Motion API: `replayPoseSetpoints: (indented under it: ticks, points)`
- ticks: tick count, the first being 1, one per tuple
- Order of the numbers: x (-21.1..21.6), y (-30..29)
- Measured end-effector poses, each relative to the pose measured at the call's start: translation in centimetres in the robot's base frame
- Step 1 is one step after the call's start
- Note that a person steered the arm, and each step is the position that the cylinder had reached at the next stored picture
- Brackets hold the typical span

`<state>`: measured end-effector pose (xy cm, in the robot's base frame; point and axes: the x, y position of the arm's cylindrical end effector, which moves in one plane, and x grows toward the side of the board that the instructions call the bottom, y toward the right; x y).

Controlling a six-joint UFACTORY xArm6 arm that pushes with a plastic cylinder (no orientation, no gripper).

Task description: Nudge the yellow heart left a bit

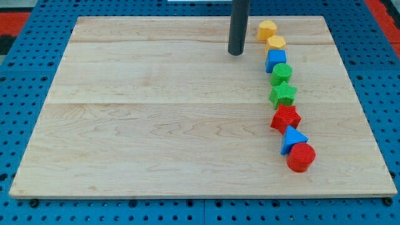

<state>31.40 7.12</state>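
Observation:
Two yellow blocks lie at the view's top right. The upper yellow block (267,29) looks like the heart, and the lower yellow block (275,42) touches it. Their shapes are hard to make out. My tip (235,54) rests on the board to the left of both, about a block's width from the lower one and touching neither. The rod rises straight up out of the view's top.
Below the yellow blocks a column runs down the right side: a blue block (275,60), a green block (282,74), a green star (283,94), a red star (285,117), a blue triangle (292,139) and a red cylinder (301,157). The wooden board (156,125) lies on a blue pegboard.

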Motion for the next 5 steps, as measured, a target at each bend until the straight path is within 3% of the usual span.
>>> replayPoseSetpoints:
  ticks: [3,5]
  points:
    - [4.8,-1.8]
    - [-5.7,-5.1]
